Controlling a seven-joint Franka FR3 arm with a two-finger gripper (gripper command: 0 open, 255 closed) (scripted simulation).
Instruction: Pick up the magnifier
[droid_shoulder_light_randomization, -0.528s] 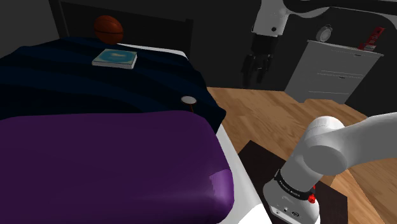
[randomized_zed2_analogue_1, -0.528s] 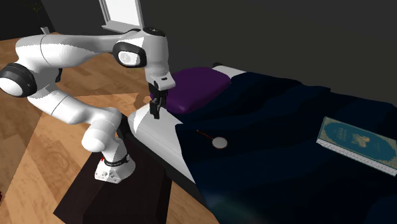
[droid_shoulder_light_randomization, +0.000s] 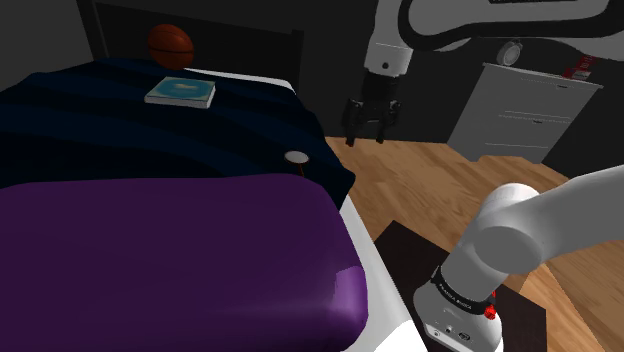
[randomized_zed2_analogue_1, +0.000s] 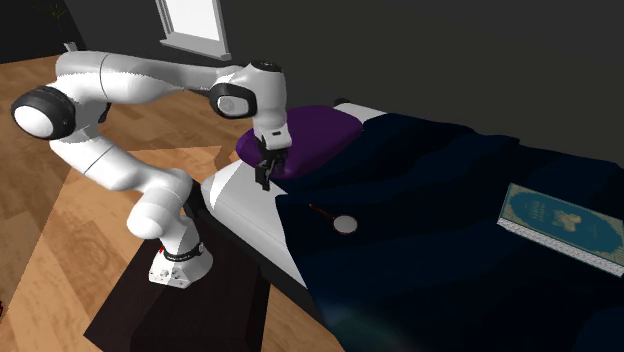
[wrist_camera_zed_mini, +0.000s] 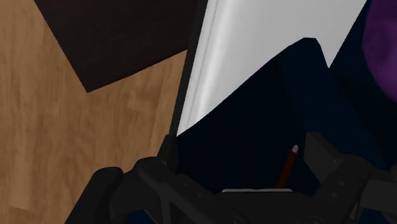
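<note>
The magnifier (droid_shoulder_light_randomization: 296, 158) lies on the dark blue blanket (droid_shoulder_light_randomization: 120, 120) near the bed's edge, a small round lens with a thin handle. In the second exterior view its lens (randomized_zed2_analogue_1: 345, 224) faces up and the handle points toward the arm. My gripper (droid_shoulder_light_randomization: 366, 136) hangs open in the air to the shoulder view's right of the magnifier, off the bed's side. In the second exterior view the gripper (randomized_zed2_analogue_1: 264, 181) hovers over the white mattress corner (randomized_zed2_analogue_1: 240, 200), short of the magnifier. In the wrist view the reddish handle (wrist_camera_zed_mini: 287, 167) shows between the spread fingers (wrist_camera_zed_mini: 334, 167).
A teal book (droid_shoulder_light_randomization: 180, 92) and an orange ball (droid_shoulder_light_randomization: 170, 43) rest farther back on the bed. A purple cover (droid_shoulder_light_randomization: 170, 250) lies in front. A white dresser (droid_shoulder_light_randomization: 525, 110) stands behind the arm. A dark mat (randomized_zed2_analogue_1: 180, 300) on the wooden floor (droid_shoulder_light_randomization: 440, 185) carries the stand.
The gripper has swung toward the bed, leftward in the shoulder view and nearer the magnifier, and has turned about its axis. The magnifier has not moved.
</note>
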